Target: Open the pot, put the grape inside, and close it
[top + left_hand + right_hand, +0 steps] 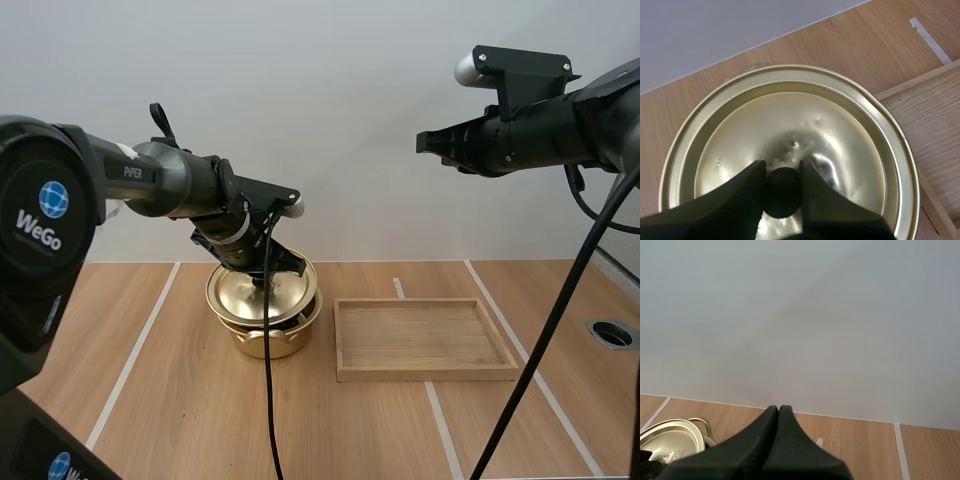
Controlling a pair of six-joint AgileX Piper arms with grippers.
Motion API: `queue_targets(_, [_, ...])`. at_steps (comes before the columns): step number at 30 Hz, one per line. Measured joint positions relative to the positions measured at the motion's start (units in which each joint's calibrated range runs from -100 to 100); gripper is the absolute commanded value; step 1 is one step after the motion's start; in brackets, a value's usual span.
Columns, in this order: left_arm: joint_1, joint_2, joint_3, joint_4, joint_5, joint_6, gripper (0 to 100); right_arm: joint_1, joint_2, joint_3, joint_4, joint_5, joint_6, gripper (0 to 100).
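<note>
A golden pot [268,340] stands on the wooden table, left of a wooden tray [425,338]. Its golden lid [258,295] is tilted toward me over the pot. My left gripper [268,280] is shut on the lid's black knob [783,192], which sits pinched between the two fingers [746,192] in the left wrist view. The lid's shiny top [790,135] lies beneath them. My right gripper [428,143] hangs high above the table at the right, shut on nothing, its fingers lying together as one wedge [778,415]. The lid [670,437] also shows far below it.
The wooden tray [930,115] lies just right of the pot, with nothing in it. White tape lines [135,355] cross the tabletop. A round grey grommet [612,333] sits at the table's far right edge. A plain wall stands behind.
</note>
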Motion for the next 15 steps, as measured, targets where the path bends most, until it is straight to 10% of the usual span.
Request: queue_targets(15, [0.0,4.91,0.0,-0.27,-0.57,1.19,0,0.0,0.0,0.0,0.69,0.0,0.0,0])
